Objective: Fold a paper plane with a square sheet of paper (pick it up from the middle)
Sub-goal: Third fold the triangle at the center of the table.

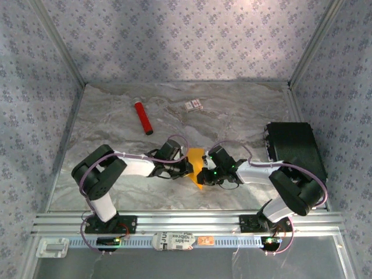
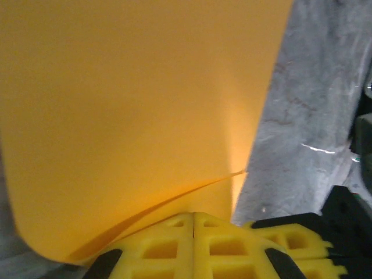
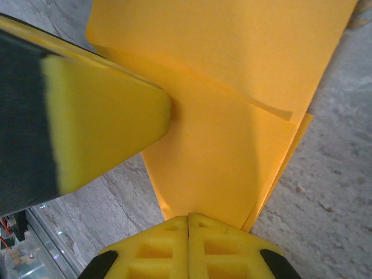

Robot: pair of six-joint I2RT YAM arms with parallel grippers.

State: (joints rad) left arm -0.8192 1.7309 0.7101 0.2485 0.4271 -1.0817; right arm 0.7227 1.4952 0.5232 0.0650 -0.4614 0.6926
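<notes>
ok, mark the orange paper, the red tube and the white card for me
orange paper (image 1: 196, 161): top view, middle of the visible sheet.
red tube (image 1: 143, 118): top view, mid-length of the body.
white card (image 1: 193, 105): top view, centre of its face.

Grey marbled table (image 1: 116, 186). Red tube (image 1: 143, 118) flat on top, beyond and left of left fingers (image 1: 186, 167), well apart. White card (image 1: 193, 105) farther beyond both finger pairs. Black box (image 1: 293, 148) right of right fingers (image 1: 207, 172), at right edge.
</notes>
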